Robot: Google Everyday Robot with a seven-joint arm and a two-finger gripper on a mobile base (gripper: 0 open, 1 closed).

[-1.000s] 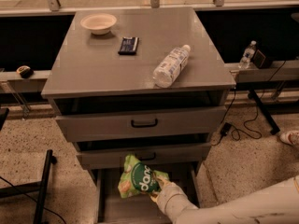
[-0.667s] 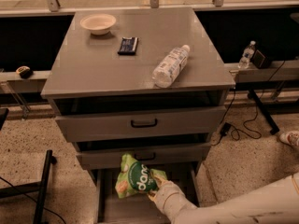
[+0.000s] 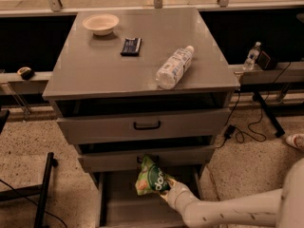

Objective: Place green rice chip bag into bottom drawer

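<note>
From where I stand, the white arm (image 3: 237,210) reaches in low from the right of the cabinet (image 3: 221,99), and its gripper (image 3: 165,191) is at the cabinet's foot, just in front of the lowest opening. The jaws look clamped on the lower right corner of the green rice chip bag (image 3: 150,177), which hangs tilted in the air, carried by nothing else. The bag is over the bottom drawer (image 3: 124,208), which is pulled out from the cabinet and shows a bare grey floor; its top edge overlaps the front of the middle drawer (image 3: 114,159). So I'd say the pick-up and the carry to the cabinet are done, and the drawer is open and ready. What is left is to lower the bag inside, let go and draw clear. Higher on the cabinet the top drawer (image 3: 104,127) is partly out, and on the worktop (image 3: 95,75) lie a water bottle (image 3: 174,67), a dark packet (image 3: 131,46) and, farthest back, a bowl (image 3: 100,23), none of them part of this job.
</note>
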